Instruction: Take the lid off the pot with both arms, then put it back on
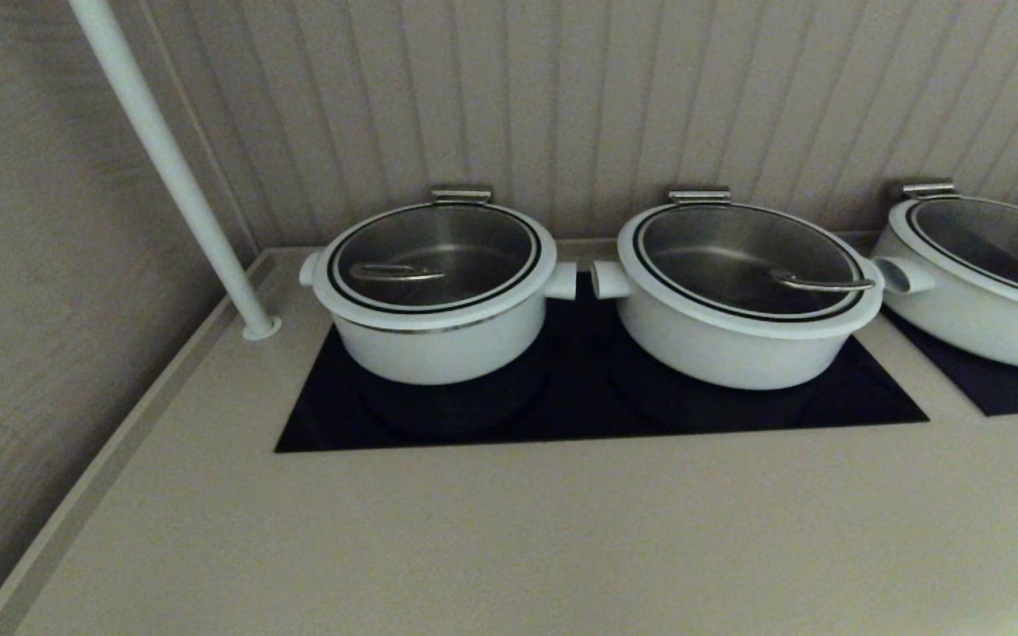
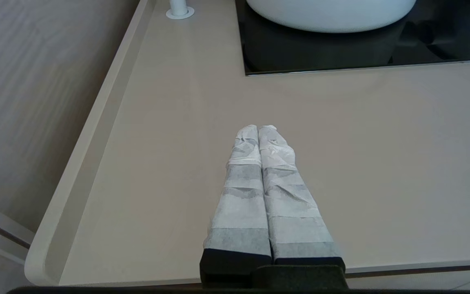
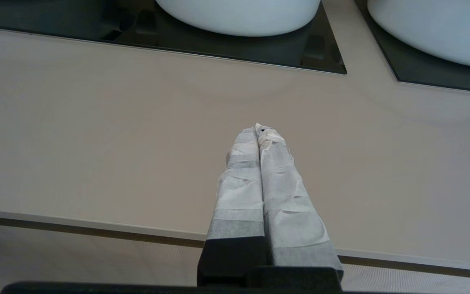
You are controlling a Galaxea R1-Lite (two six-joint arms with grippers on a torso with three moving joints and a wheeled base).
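Left end effector (image 2: 258, 130) and right end effector (image 3: 260, 130) both hover over the near part of the beige surface (image 1: 509, 530), fingers pressed together, holding nothing. Far off on the left, the pot (image 1: 438, 340) stands on a black cooktop (image 1: 597, 411), the lid (image 1: 435, 258) seated on it. Two wider white pots (image 1: 739, 340) stand to its right; a white pole (image 1: 169, 163) rises at its left.

Third pot (image 1: 986, 300): cut off by the head view's right edge.
White pole (image 1: 175, 168): top runs out of frame.
Pot (image 2: 329, 14): only its lower wall shows in the left wrist view.
Both arms: outside the head view.
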